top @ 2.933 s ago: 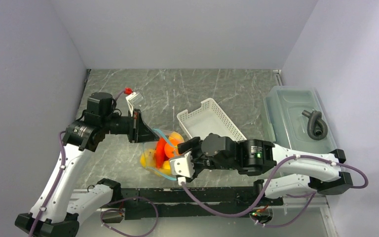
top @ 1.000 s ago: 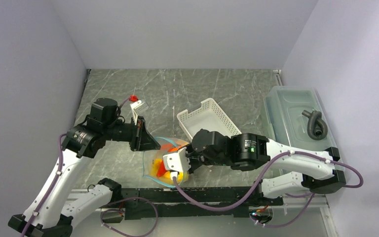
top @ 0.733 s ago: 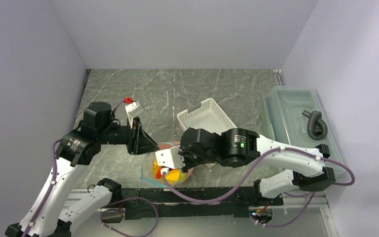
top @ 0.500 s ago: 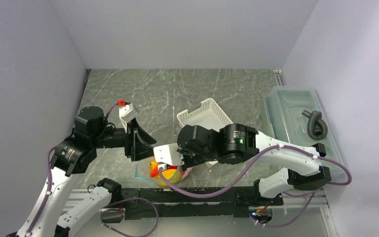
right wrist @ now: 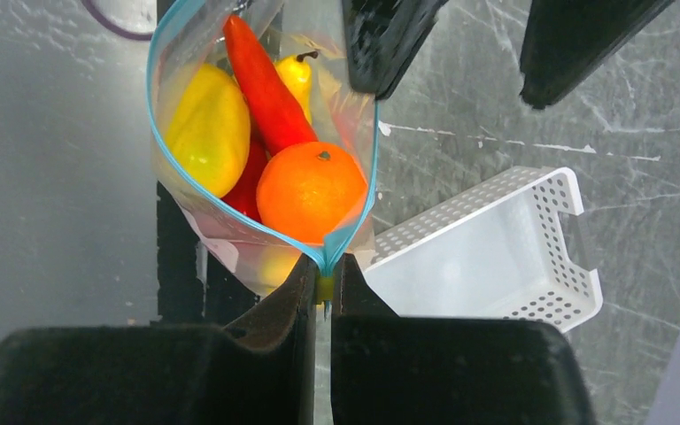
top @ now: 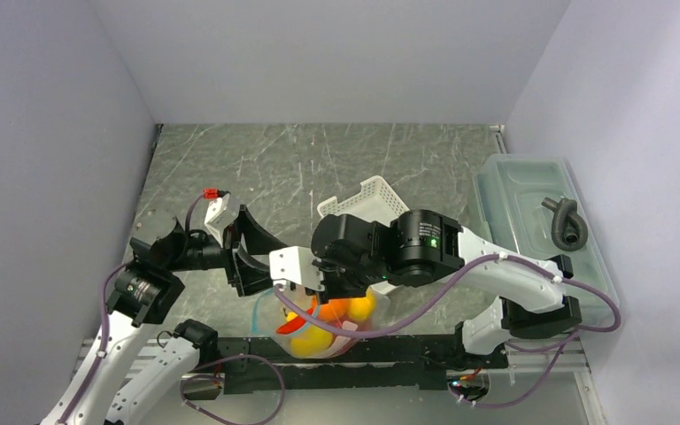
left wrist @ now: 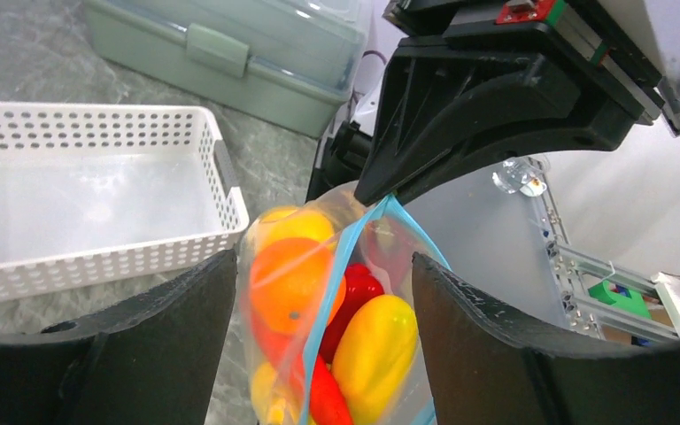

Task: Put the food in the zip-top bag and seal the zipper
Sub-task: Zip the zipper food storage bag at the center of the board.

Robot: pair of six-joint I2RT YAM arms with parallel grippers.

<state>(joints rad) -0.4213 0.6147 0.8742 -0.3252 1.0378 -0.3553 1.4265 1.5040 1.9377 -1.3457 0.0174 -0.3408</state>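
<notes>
The zip-top bag (top: 320, 326) hangs by one corner from my right gripper (top: 300, 283) over the table's near edge. In the right wrist view the right gripper (right wrist: 322, 267) is shut on the end of the teal zipper (right wrist: 359, 208), with a small yellow-green tab between its jaws. The mouth gapes, its two teal edges apart. The food is inside the bag: an orange (right wrist: 311, 191), a yellow piece (right wrist: 208, 130), a long red piece (right wrist: 264, 87). My left gripper (top: 259, 260) is open, its fingers (left wrist: 173, 341) on either side of the bag (left wrist: 341, 336), apart from it.
The white perforated basket (top: 367, 202) lies behind the right arm and shows as the basket (left wrist: 142, 252) and the basket (right wrist: 531, 266) in the wrist views. The lidded translucent bin (top: 531, 208) stands at the right, with a grey hose on it. The metal frame rail (top: 381, 350) runs below the bag.
My left gripper has opened and let go of the bag. The right gripper has closed on the bag's corner. The left arm has drawn back.
</notes>
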